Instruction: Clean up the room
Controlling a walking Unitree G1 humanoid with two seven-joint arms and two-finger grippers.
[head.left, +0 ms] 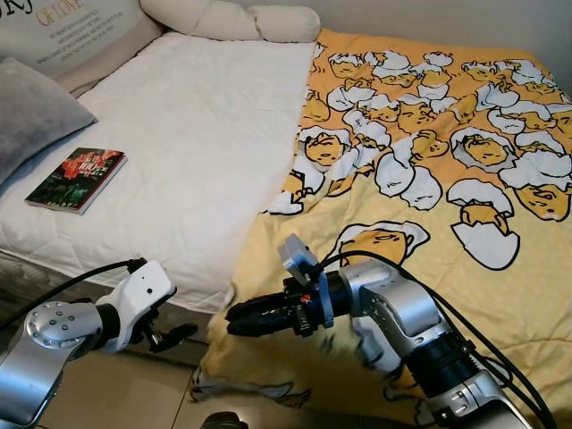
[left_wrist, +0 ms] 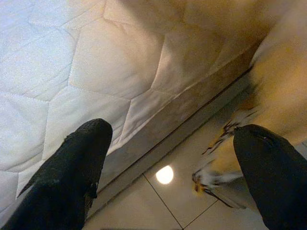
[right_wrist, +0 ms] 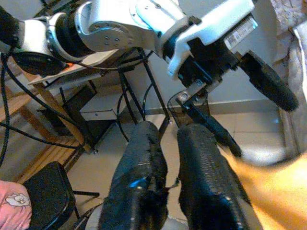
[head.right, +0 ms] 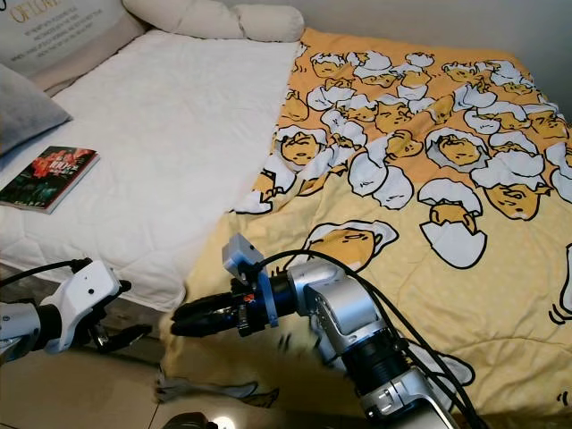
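left eye view puts you at the foot of the bed: the yellow egg-print blanket [head.left: 429, 170] covers the right half of the white mattress pad [head.left: 179, 152] and spills over the edge toward the tile floor [head.left: 116, 393]. a book [head.left: 78, 179] lies near the grey pillow [head.left: 31, 112]. the step in hand looks like straightening that blanket, so take the hanging corner by its hem and lift before you pull, or it will drag on the tiles. the right gripper [head.left: 239, 319] hangs just off the blanket's left edge, its fingers [right_wrist: 139, 177] nearly pressed together; i cannot tell whether any cloth is caught between them. the left gripper [head.left: 174, 336] waits low beside the mattress side, fingers [left_wrist: 72, 167] spread wide, holding nothing, the blanket corner [left_wrist: 216, 172] near it.
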